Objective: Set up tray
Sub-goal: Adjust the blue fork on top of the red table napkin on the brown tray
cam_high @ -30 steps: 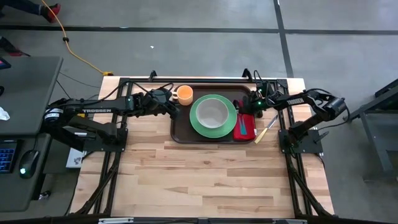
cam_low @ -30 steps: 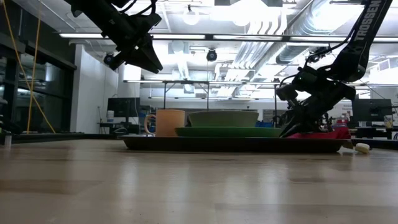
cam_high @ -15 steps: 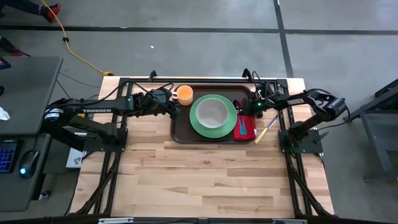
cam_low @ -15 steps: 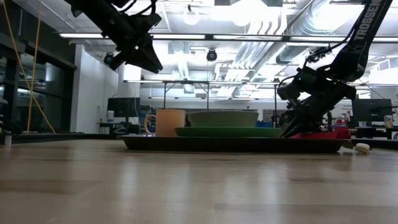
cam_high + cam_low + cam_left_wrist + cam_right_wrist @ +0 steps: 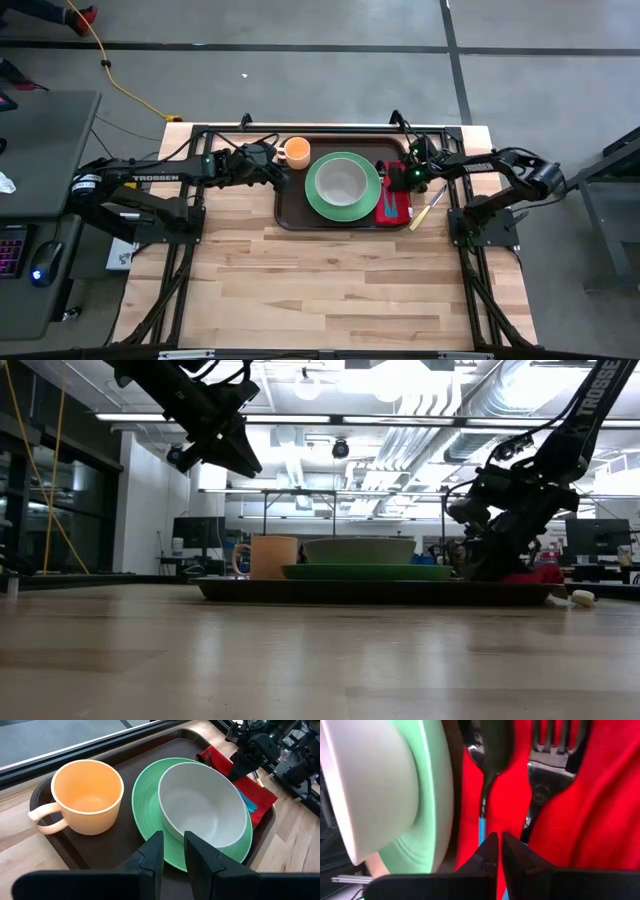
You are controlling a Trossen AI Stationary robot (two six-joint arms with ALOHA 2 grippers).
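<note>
The dark brown tray (image 5: pixel 290 205) lies at the table's far middle. On it stand an orange mug (image 5: pixel 295 152) and a green plate (image 5: pixel 318 200) with a white bowl (image 5: pixel 343 182) on it. At the tray's right end is a red napkin (image 5: pixel 392 208). A spoon (image 5: pixel 490 745) with a blue handle and a fork (image 5: pixel 555 750) lie on the napkin. My right gripper (image 5: pixel 496 851) is shut low over the napkin. My left gripper (image 5: pixel 173 851) hovers above the tray's left part, open a narrow gap, with nothing between its fingers. My right gripper's shut fingertips (image 5: pixel 490 847) stand at the spoon's blue handle (image 5: pixel 482 827) on the red napkin. They slant down from the table's right side and point across the handle. I cannot tell whether they touch it.
A knife with a cream handle (image 5: pixel 428 208) lies on the bare wood just right of the tray. The wide near half of the table (image 5: pixel 330 290) is plain wood. Both arms' dark frames run along the table's left and right sides.
My right gripper has tipped steeper and rolled a little over the red napkin. Its fingertips have drawn slightly toward the table's near edge. It has stayed shut. The left arm and the things on the tray have kept still.
</note>
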